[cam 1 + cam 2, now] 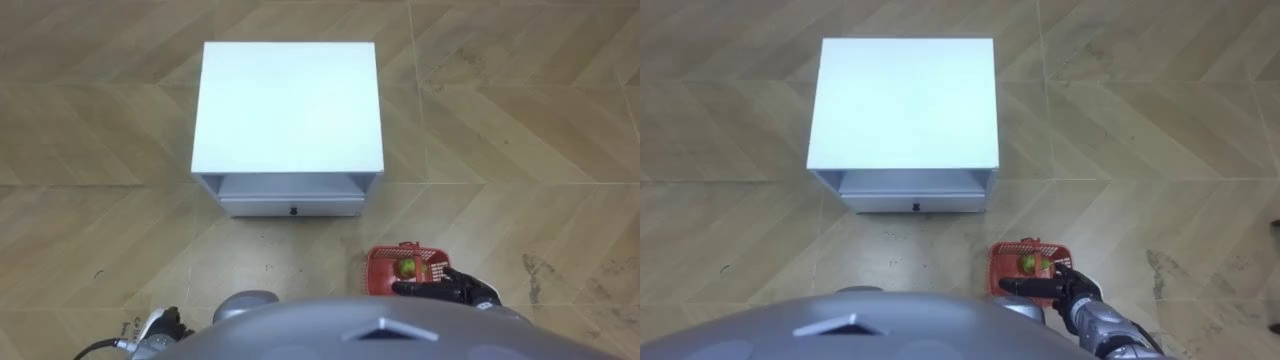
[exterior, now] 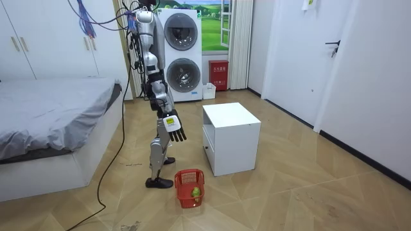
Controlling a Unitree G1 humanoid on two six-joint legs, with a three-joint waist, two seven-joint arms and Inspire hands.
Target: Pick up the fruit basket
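While the robot stood facing the white cabinet (image 1: 288, 100), the red basket (image 1: 376, 268) sat on the floor (image 1: 520, 120) beneath the right hand (image 1: 445, 290), whose fingers hung straight, clear of the basket.

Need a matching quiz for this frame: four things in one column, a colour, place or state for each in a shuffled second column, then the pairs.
Things:
1. fruit basket
2. cabinet
3. right robot hand
4. green fruit

Descriptions:
A. white, standing on the floor in front of the robot
B. red, on the floor at the robot's right side
C. lying inside the basket
D. open, fingers straight, holding nothing, well above the floor

Pairs: 1-B, 2-A, 3-D, 4-C
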